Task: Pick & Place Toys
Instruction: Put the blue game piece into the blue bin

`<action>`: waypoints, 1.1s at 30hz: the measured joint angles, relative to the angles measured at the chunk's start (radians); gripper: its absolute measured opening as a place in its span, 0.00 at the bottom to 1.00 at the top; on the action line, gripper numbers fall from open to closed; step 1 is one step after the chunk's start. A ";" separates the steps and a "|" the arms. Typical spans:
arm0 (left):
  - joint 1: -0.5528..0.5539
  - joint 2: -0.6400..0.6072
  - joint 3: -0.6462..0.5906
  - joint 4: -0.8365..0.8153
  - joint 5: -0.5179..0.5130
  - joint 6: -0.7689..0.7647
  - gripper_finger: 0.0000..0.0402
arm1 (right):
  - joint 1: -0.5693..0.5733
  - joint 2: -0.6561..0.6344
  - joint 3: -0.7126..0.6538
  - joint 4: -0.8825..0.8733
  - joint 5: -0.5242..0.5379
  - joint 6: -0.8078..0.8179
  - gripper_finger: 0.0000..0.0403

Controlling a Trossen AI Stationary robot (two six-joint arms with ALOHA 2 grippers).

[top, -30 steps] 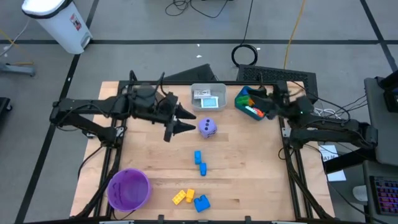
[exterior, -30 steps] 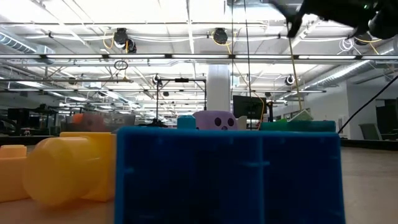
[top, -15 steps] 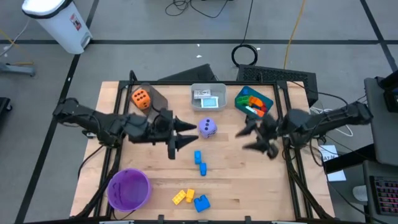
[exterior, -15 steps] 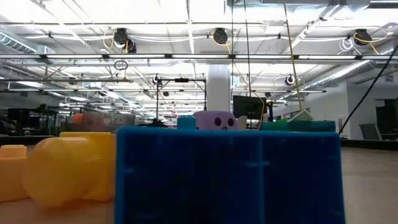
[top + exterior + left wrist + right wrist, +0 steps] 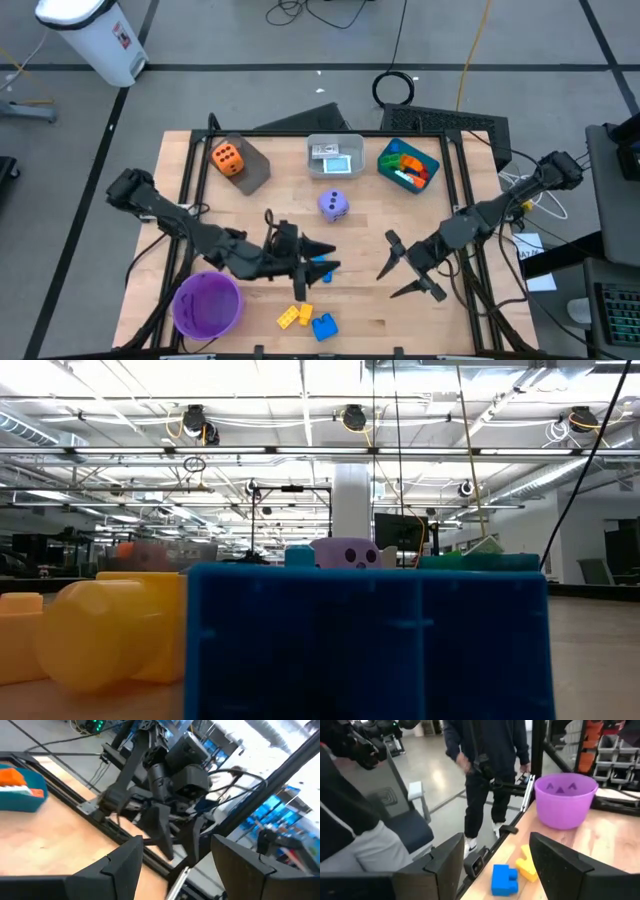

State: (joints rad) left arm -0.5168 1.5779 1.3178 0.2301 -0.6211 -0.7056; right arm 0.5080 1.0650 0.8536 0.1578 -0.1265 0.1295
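On the bare wooden table, a round purple plastic bowl sits at the near left corner; along the far edge stand a grey ramp-like bin with an orange dotted die on it, a small white bin holding whitish cards, and a teal bin filled with coloured bricks. A purple dotted die lies in the open just in front of the white bin. Near the middle, two small blue plastic bricks are partly covered by the left gripper, whose dark fingers are spread apart right over them, holding nothing that can be seen. The right gripper hangs over bare wood to the right of the blue pair — fingers wide apart, empty. At the near edge lie two yellow bricks and one larger blue brick, touching one another; in the low view this blue brick fills most of the picture, with the yellow ones beside it and the purple die peeking over its top. The right wrist view shows the same blue brick, a yellow brick and the purple bowl, with a person in dark clothes standing beyond the table. Counted: two dice, three blue bricks, two yellow ones loose on the table.
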 joint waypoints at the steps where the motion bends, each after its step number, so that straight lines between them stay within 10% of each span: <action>1: -0.003 0.010 0.000 0.022 -0.001 -0.006 0.60 | 0.002 0.006 0.000 0.002 -0.002 0.000 0.54; 16: -0.021 0.101 0.000 0.138 0.175 -0.033 0.60 | 0.021 0.124 0.000 0.022 -0.004 0.112 0.53; 22: -0.009 0.135 0.000 -0.149 0.152 -0.034 0.60 | 0.024 0.175 0.000 0.015 0.000 0.087 0.53; 33: 0.131 0.178 -0.001 -0.630 0.257 -0.657 0.60 | 0.011 0.168 0.000 -0.017 0.077 0.147 0.53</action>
State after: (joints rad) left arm -0.3853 1.7561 1.3168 -0.4004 -0.3639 -1.3630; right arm 0.5186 1.2331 0.8536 0.1412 -0.0490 0.2763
